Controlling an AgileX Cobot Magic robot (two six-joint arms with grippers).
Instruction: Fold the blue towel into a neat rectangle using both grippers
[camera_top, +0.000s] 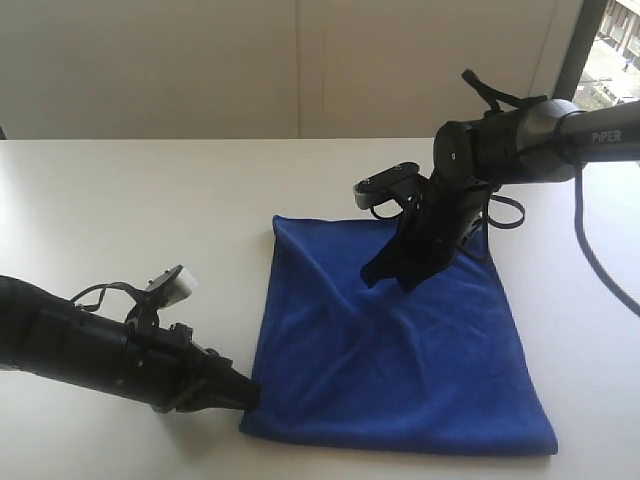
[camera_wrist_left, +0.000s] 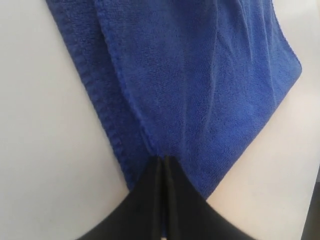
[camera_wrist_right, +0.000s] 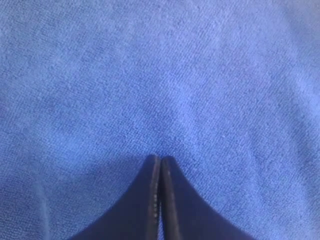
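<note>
The blue towel (camera_top: 395, 345) lies flat on the white table, doubled over, with two layers showing along its left edge (camera_wrist_left: 117, 125). My left gripper (camera_top: 246, 396) lies low at the towel's near left corner. Its jaws are shut, and their tips (camera_wrist_left: 164, 159) rest against the stitched edge of the upper layer. Cloth is pinched between them. My right gripper (camera_top: 385, 276) points down onto the towel's far middle part. Its jaws are shut too, tips (camera_wrist_right: 160, 159) on or just above the plush surface (camera_wrist_right: 165, 75), holding nothing.
The white table (camera_top: 130, 210) runs wide to the left and behind the towel. A pale wall (camera_top: 300, 60) stands at the back. A black cable (camera_top: 590, 250) hangs from the right arm at the right edge.
</note>
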